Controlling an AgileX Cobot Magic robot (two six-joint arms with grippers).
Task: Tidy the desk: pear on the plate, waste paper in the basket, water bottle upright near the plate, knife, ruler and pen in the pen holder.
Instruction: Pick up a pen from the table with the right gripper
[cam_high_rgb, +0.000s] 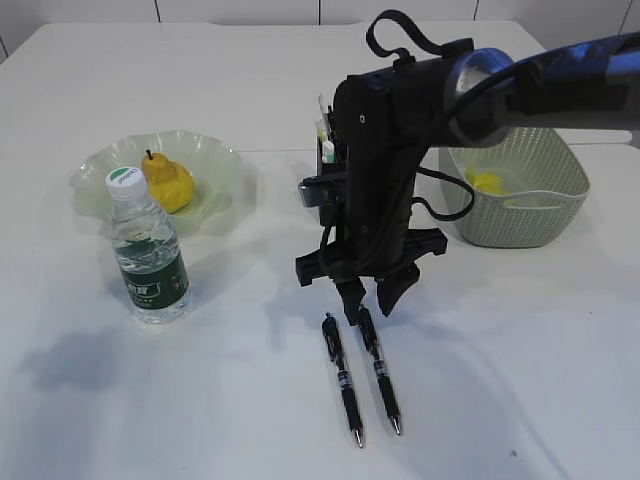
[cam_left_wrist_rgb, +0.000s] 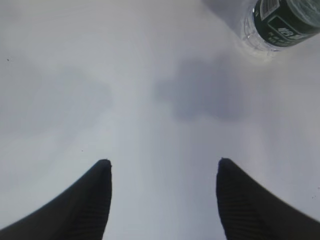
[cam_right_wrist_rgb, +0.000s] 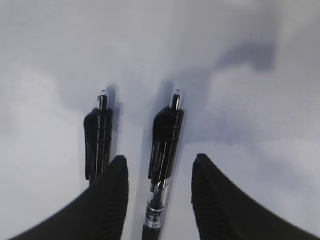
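Black fingers of the right end effector (cam_right_wrist_rgb: 160, 187) stand spread around the clip end of one pen (cam_right_wrist_rgb: 164, 165) lying on the white bench (cam_high_rgb: 520, 360), not pinching it; a second pen (cam_right_wrist_rgb: 98, 145) lies just beside. The left end effector (cam_left_wrist_rgb: 164, 192) hangs spread and empty near the upright water bottle (cam_high_rgb: 147, 250). The pear (cam_high_rgb: 168, 182) sits on the plate (cam_high_rgb: 225, 165).
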